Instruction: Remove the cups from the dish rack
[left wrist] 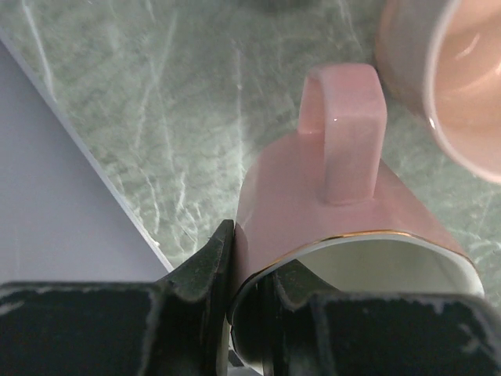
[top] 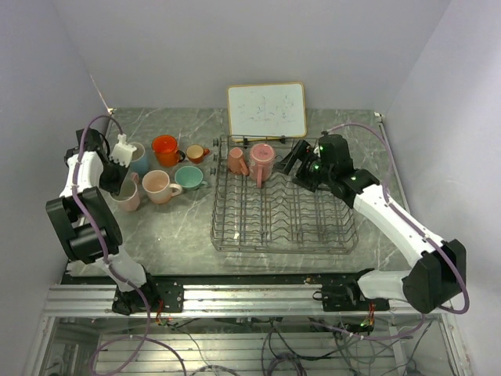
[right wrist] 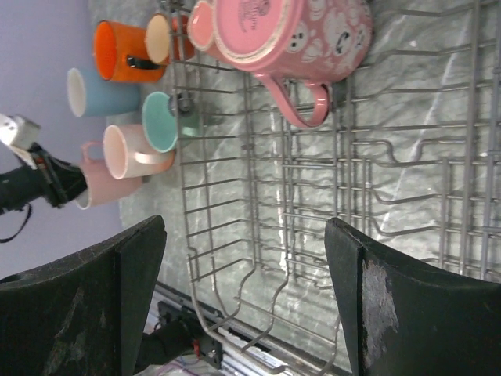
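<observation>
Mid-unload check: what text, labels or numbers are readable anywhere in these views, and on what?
No text can be read.
White framed board: scribbles too faint and small to read.
Patterned pink mug in the dish rack: white print, blurred, no legible words.
Pink mug held by the left gripper: no lettering, only a gold rim line.

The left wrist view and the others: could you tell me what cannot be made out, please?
Left wrist view: near rim of the pink mug, hidden behind the left gripper.
Top view: writing on the white board, too small.
Right wrist view: patterned mug, cut off by the top edge; part of the dish rack, behind the right gripper.
</observation>
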